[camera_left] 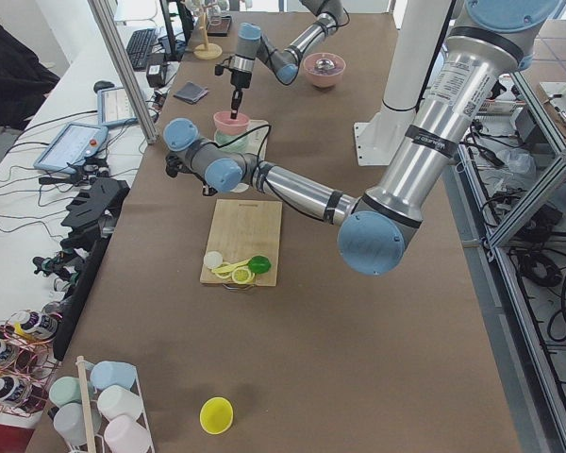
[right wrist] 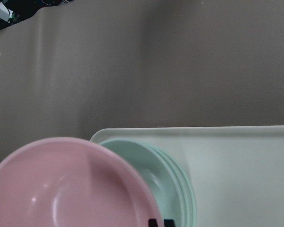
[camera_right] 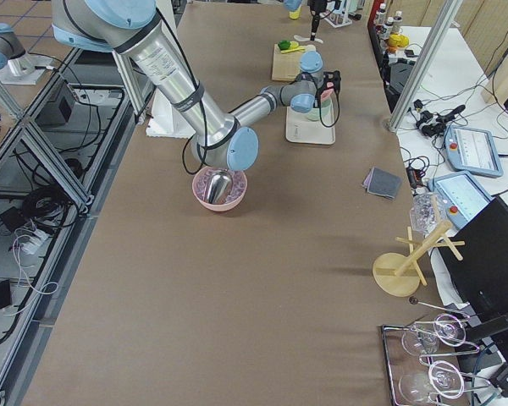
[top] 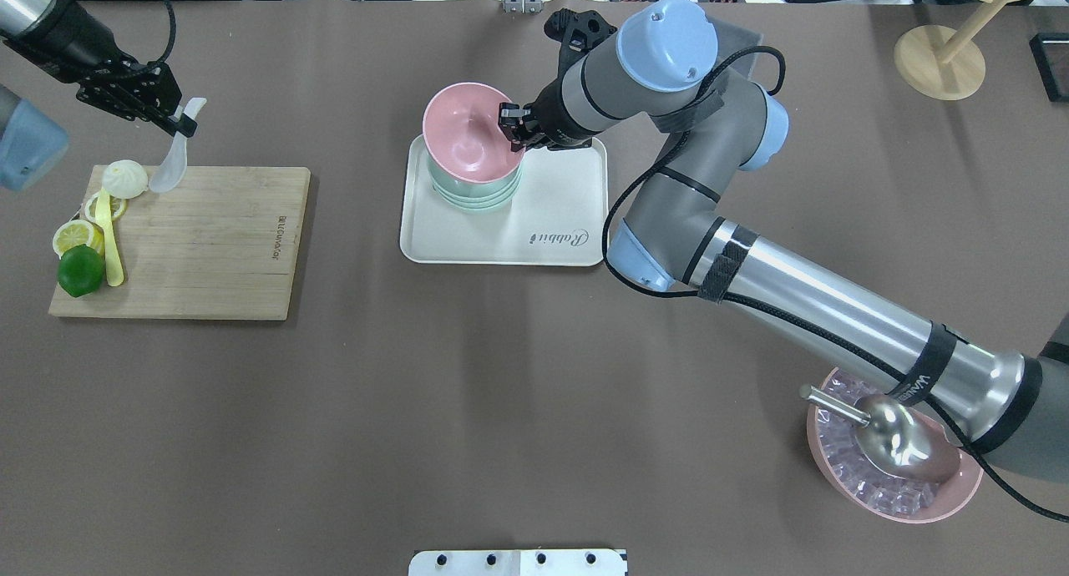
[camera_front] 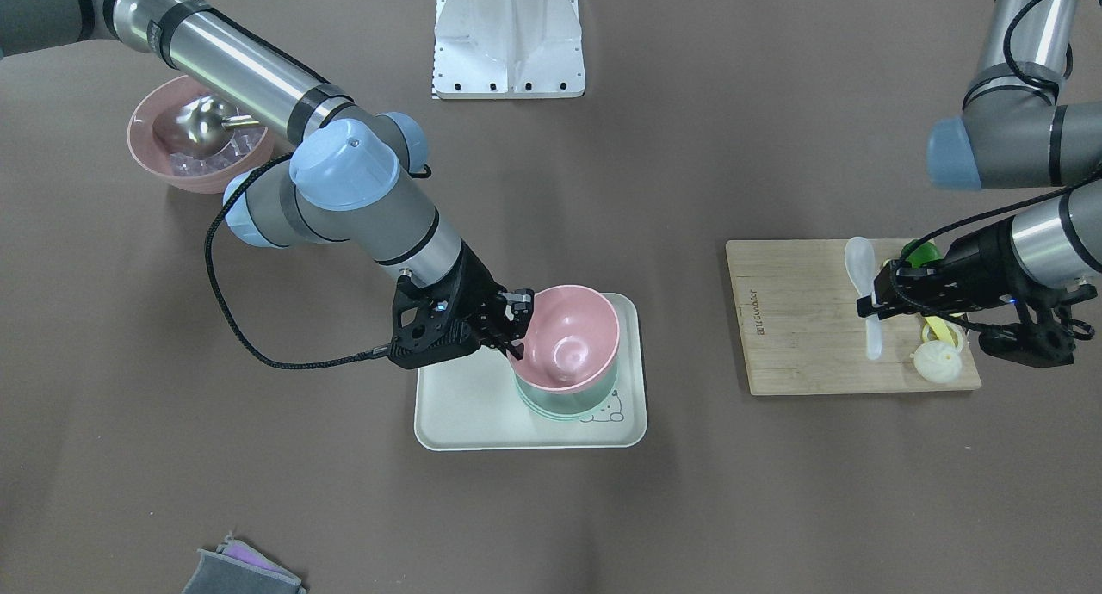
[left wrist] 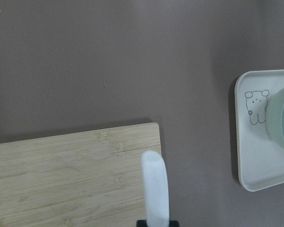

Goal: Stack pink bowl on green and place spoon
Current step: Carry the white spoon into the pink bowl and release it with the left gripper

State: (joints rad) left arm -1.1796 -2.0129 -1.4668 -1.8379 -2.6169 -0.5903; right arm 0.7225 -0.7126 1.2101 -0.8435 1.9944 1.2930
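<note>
While I watch the front-facing feed, the right gripper (camera_front: 515,323) has its fingers pinching the near rim of the pink bowl (camera_front: 568,336), one finger inside the rim and one outside. That bowl sits tilted over the stack of green bowls (camera_front: 560,402), its gripped side higher, and its lower side seems to meet the top green bowl, though I cannot tell whether it is fully seated. The stack stands on the cream tray (camera_front: 465,405), toward the end that carries a small bear drawing. On my overhead feed the left gripper (top: 179,123) is clamped on the handle of the white spoon (top: 171,163), which hangs slanted over the far edge of the wooden cutting board (top: 209,242), well apart from the tray. The spoon's wide end is just beside the steamed bun (top: 125,178); I cannot tell whether it touches the wood. From the left wrist camera I see the handle tip just inside the board's corner. Along the board's outer end lie lemon slices (top: 71,235), a lime (top: 81,270) and a yellow spoon (top: 108,242). Out by the right arm's base, a second pink bowl of ice (camera_front: 142,142) holds a metal scoop (camera_front: 198,120). A grey pouch (camera_front: 241,568) lies at the table's operator edge.
</note>
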